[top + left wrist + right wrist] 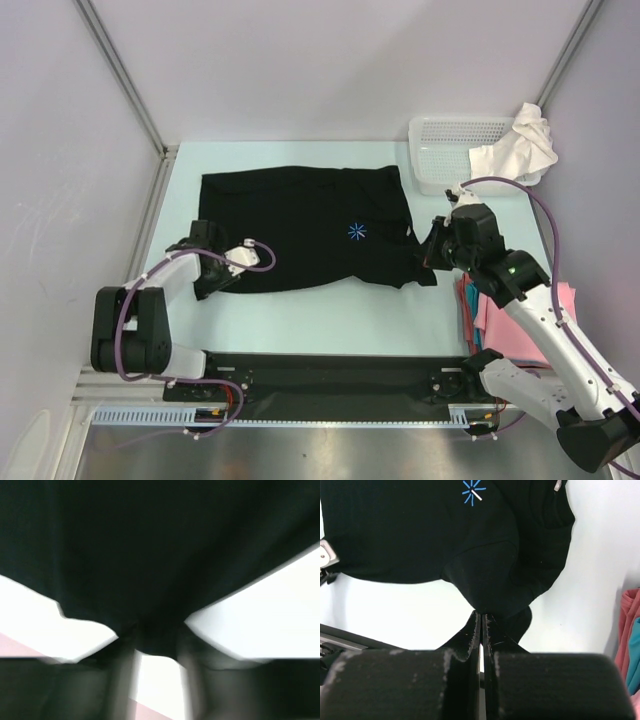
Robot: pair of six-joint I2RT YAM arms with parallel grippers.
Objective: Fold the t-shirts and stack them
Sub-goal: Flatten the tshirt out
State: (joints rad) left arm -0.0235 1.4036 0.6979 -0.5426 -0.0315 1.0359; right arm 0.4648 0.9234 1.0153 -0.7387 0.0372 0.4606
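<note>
A large black t-shirt with a small blue star print lies spread across the middle of the table. My left gripper is at its near left corner. In the blurred left wrist view the black cloth narrows to a bunch between the fingertips of the left gripper, which is closing on it. My right gripper is shut on the shirt's near right edge. The right wrist view shows the jaws of the right gripper pinched on a lifted fold of the black cloth.
A white mesh basket stands at the back right with a white t-shirt draped over its right rim. Pink and red shirts lie stacked at the right edge, under my right arm. Pink and teal cloth shows in the right wrist view.
</note>
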